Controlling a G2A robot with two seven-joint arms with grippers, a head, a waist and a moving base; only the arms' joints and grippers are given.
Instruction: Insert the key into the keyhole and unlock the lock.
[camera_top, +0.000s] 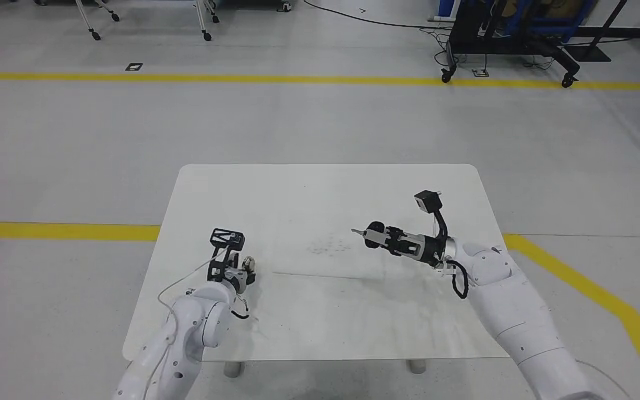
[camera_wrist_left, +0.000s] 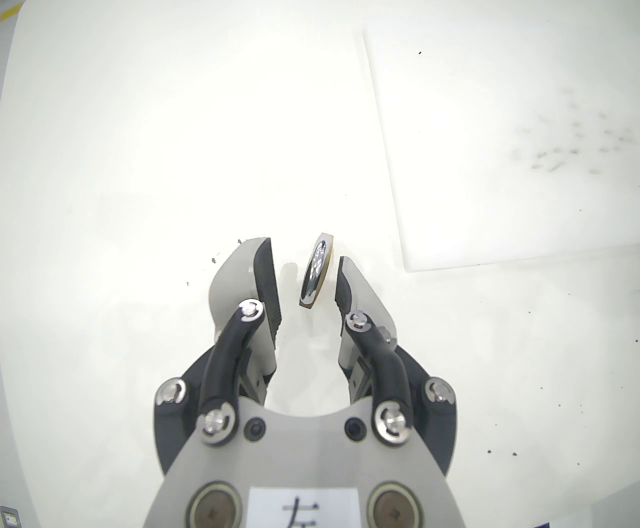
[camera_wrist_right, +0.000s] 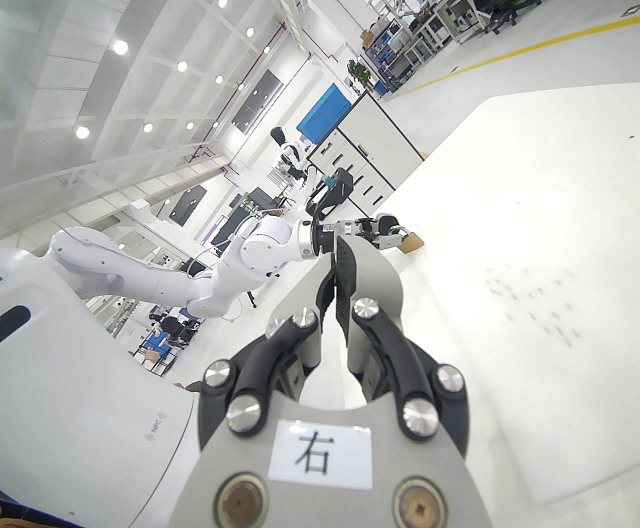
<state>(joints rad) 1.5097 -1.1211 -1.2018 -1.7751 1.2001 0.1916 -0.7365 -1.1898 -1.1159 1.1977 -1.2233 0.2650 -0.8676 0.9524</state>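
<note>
A small brass padlock stands on its edge on the white table, near the front left. My left gripper is open around it, one pad close beside the lock and the other well clear. In the right wrist view the same padlock sits on the table at the far gripper's tips. My right gripper hovers over the middle right of the table, shut, with the thin metal tip of the key sticking out toward the left. Its pads are pressed together and hide the rest of the key.
A thin white sheet covers the table's middle, its corner edge close to the padlock. Dark scuff marks dot the sheet between the two grippers. The table's front edge lies beneath the left arm.
</note>
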